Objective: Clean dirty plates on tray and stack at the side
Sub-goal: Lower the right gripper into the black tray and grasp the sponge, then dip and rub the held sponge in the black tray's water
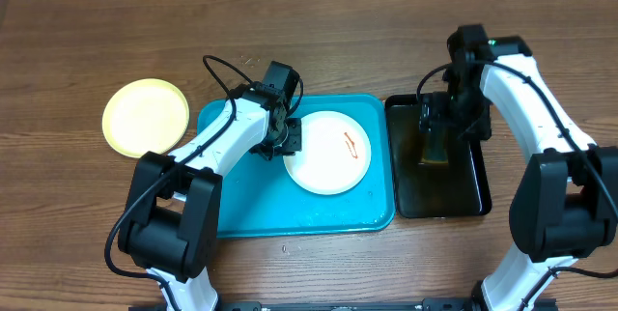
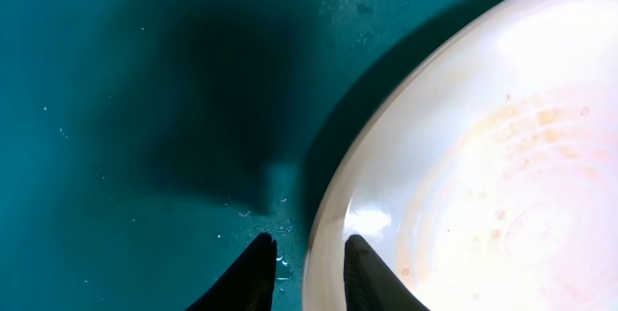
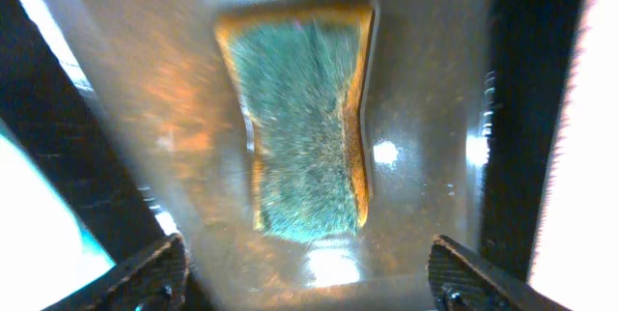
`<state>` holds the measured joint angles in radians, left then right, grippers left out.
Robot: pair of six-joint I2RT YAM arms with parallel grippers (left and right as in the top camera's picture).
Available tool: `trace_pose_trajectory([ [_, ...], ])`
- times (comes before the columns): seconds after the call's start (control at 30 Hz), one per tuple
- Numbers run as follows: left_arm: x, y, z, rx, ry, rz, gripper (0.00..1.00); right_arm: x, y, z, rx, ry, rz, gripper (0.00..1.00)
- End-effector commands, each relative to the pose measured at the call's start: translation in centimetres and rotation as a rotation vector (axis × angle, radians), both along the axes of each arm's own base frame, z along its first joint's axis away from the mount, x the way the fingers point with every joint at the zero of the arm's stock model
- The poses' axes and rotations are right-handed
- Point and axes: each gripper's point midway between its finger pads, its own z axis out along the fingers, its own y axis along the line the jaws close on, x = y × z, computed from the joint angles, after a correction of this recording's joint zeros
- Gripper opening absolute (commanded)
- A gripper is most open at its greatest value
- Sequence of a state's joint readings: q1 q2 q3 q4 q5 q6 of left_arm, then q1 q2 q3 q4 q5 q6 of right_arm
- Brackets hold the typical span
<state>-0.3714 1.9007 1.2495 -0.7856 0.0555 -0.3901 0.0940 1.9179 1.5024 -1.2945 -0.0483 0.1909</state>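
Observation:
A white plate [image 1: 328, 154] with an orange smear lies on the turquoise tray [image 1: 290, 210]. My left gripper [image 1: 290, 140] is at its left rim. In the left wrist view the fingers [image 2: 307, 274] straddle the rim of the plate [image 2: 483, 176], one inside and one outside, part open. A pale yellow plate [image 1: 145, 118] lies on the table left of the tray. A third plate does not show. My right gripper [image 1: 435, 139] is open over the black tray, above a green sponge [image 3: 304, 127], with its fingers [image 3: 309, 282] wide apart.
The narrow black tray [image 1: 463, 200] stands right of the turquoise tray, and its floor looks wet [image 3: 425, 108]. The wooden table [image 1: 386, 31] extends behind both trays.

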Motion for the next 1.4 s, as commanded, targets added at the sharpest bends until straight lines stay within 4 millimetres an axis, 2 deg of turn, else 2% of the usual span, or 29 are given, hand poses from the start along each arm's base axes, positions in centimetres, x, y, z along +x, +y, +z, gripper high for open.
trace_pose_trajectory([
  [0.0, -0.2, 0.1, -0.2, -0.006, 0.01, 0.014, 0.27, 0.6, 0.2, 2.1, 0.008, -0.028, -0.001, 0.86],
  [0.27, -0.2, 0.1, -0.2, -0.006, 0.01, 0.014, 0.28, 0.1, 0.2, 2.0, 0.005, -0.001, -0.017, 0.89],
  [0.53, -0.2, 0.1, -0.2, -0.006, 0.01, 0.014, 0.28, -0.3, 0.5, 1.3, 0.022, 0.012, -0.02, 0.88],
  [0.67, -0.2, 0.1, -0.2, -0.006, 0.01, 0.014, 0.28, -0.9, 0.6, -0.1, 0.02, 0.025, -0.017, 0.88],
  [0.87, -0.2, 0.1, -0.2, -0.006, 0.01, 0.014, 0.28, -1.3, 0.9, -3.6, 0.022, 0.003, -0.006, 0.87],
  [1.07, -0.2, 0.1, -0.2, -0.006, 0.01, 0.014, 0.28, -1.8, 0.8, -6.5, 0.025, -0.024, -0.007, 0.71],
  [1.13, -0.2, 0.1, -0.2, -0.006, 0.01, 0.014, 0.28, -2.1, 0.8, -6.9, 0.025, -0.021, -0.007, 0.36],
  [1.2, -0.2, 0.1, -0.2, -0.006, 0.01, 0.014, 0.28, -2.3, 0.7, -6.9, 0.024, -0.014, -0.006, 0.09],
  [1.23, -0.2, 0.1, -0.2, -0.006, 0.01, 0.014, 0.28, -2.5, 0.7, -6.8, 0.023, -0.003, -0.006, 0.04],
  [1.33, -0.2, 0.1, -0.2, -0.006, 0.01, 0.014, 0.28, -3.0, 0.7, -6.3, 0.019, 0.027, -0.006, 0.06],
  [1.37, -0.2, 0.1, -0.2, -0.006, 0.01, 0.014, 0.28, -3.1, 0.7, -6.1, 0.019, 0.032, -0.006, 0.17],
])
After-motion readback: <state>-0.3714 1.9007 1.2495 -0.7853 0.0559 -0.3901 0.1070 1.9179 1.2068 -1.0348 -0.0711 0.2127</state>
